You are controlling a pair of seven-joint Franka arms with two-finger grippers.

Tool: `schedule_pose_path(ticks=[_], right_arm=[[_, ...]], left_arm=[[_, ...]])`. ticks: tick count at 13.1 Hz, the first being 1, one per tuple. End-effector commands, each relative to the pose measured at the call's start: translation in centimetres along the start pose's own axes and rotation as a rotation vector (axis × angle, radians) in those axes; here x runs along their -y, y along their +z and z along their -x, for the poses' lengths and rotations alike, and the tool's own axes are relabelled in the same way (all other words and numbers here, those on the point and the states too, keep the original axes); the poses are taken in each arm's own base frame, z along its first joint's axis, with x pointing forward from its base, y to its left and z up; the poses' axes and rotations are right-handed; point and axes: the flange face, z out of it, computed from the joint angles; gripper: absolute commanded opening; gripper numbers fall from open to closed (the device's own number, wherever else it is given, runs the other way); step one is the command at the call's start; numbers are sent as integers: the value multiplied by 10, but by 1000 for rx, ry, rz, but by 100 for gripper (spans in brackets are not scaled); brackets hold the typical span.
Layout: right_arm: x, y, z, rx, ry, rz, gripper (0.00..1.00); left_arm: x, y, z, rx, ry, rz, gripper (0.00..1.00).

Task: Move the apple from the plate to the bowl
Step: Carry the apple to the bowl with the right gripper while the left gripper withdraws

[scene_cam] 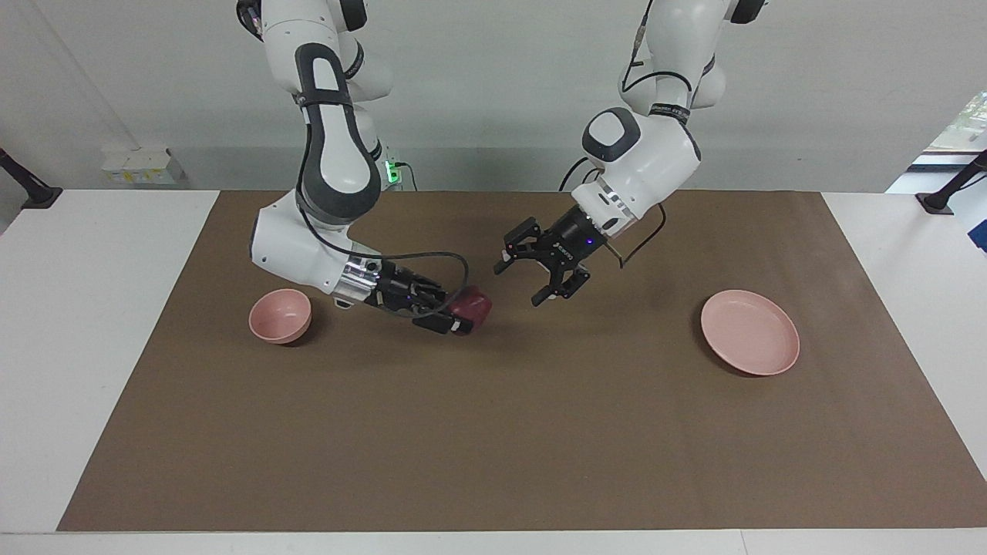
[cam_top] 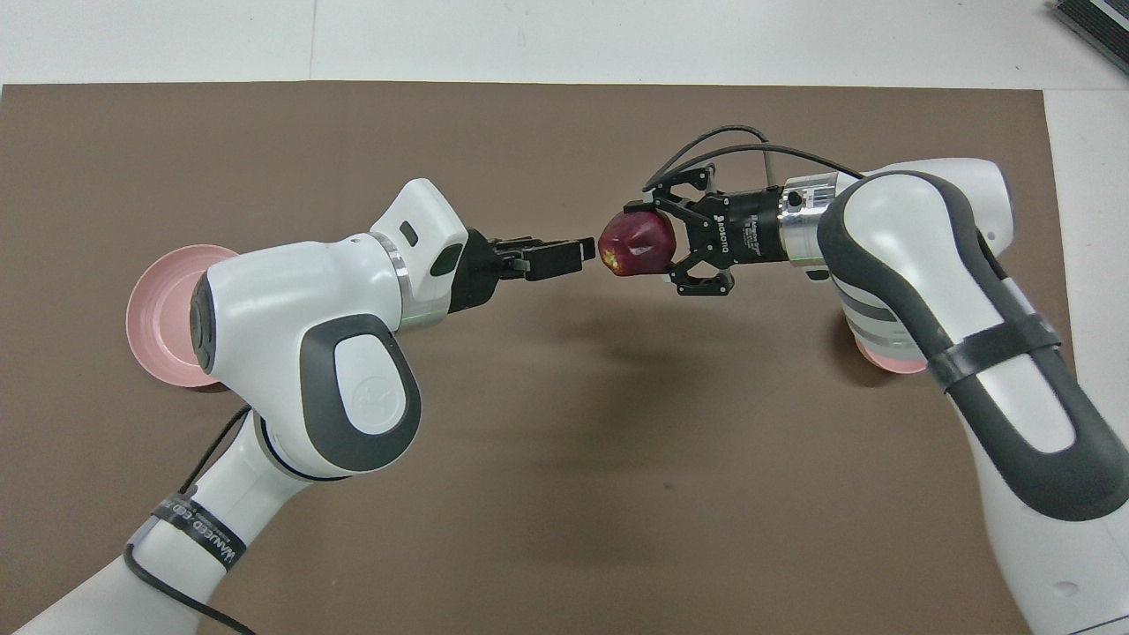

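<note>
My right gripper [scene_cam: 467, 314] is shut on the dark red apple [scene_cam: 473, 304] and holds it high above the brown mat, between the bowl and the plate and closer to the bowl. In the overhead view the right gripper [cam_top: 651, 249] clasps the apple [cam_top: 637, 243], whose pale patch faces the left gripper. My left gripper [scene_cam: 519, 284] is open and empty, in the air just beside the apple, and it also shows in the overhead view [cam_top: 586, 250]. The pink bowl [scene_cam: 280, 314] is empty; only a sliver of the bowl [cam_top: 885, 361] shows under the right arm. The pink plate [scene_cam: 749, 331] [cam_top: 161, 315] is empty.
The brown mat [scene_cam: 493, 432] covers most of the white table [scene_cam: 77, 347]. A power strip with a green light [scene_cam: 394, 171] sits at the robots' end. Black clamps [scene_cam: 942, 200] stand at the table's corners.
</note>
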Motion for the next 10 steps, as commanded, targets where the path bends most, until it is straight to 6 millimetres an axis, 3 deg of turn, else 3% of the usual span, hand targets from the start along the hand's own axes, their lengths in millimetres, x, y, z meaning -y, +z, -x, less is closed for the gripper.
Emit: schedule_pose_path(ticks=[1, 3, 5, 6, 10], right_arm=[[-18, -30, -32, -91, -178, 125, 0], [-31, -61, -51, -173, -305, 261, 0], [-34, -84, -43, -238, -407, 427, 0], [-38, -97, -41, -267, -458, 514, 0], [-76, -148, -77, -294, -595, 684, 0]], left_arm=[[30, -25, -5, 106, 54, -85, 100], [49, -36, -12, 200, 127, -248, 100], [58, -46, -25, 270, 195, -415, 100], [73, -53, -32, 281, 212, -477, 100], [123, -84, -38, 339, 172, -581, 100]])
